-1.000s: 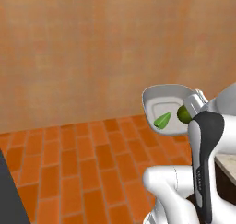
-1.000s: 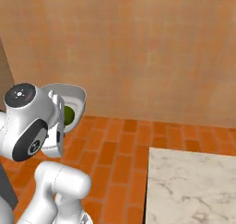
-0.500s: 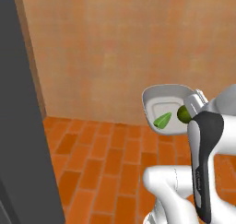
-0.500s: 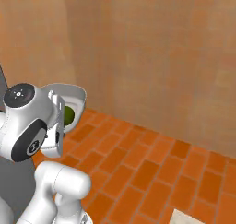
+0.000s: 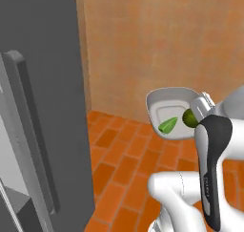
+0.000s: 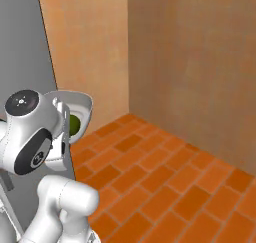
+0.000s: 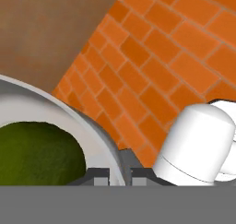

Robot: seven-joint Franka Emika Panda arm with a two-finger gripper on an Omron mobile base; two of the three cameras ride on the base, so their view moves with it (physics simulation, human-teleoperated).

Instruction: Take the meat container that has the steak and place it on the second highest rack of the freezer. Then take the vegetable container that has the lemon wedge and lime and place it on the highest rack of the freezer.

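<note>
My gripper [image 5: 202, 107] is shut on the rim of the white vegetable container [image 5: 169, 100], which it holds up in the air, tipped toward the camera. A dark green lime [image 5: 189, 116] and a light green lemon wedge [image 5: 167, 126] lie inside. From the right the container [image 6: 80, 102] and lime [image 6: 75, 122] peek past the arm's white joint. In the hand view the rim [image 7: 69, 112] runs between my fingertips [image 7: 120, 174], with the lime [image 7: 37, 151] close by. The grey freezer [image 5: 43, 83] stands at left, its racks hidden. The meat container is out of view.
A long dark handle [image 5: 33, 131] runs down the freezer's front. The freezer's grey side [image 6: 25, 42] rises behind the arm. Orange brick floor [image 6: 165, 177] spreads below, bounded by tan walls [image 6: 195, 62] that meet in a corner.
The whole picture has swung as the base turned: the grey freezer has come into view at left and the marble counter has gone. The container stays in my grip, unchanged.
</note>
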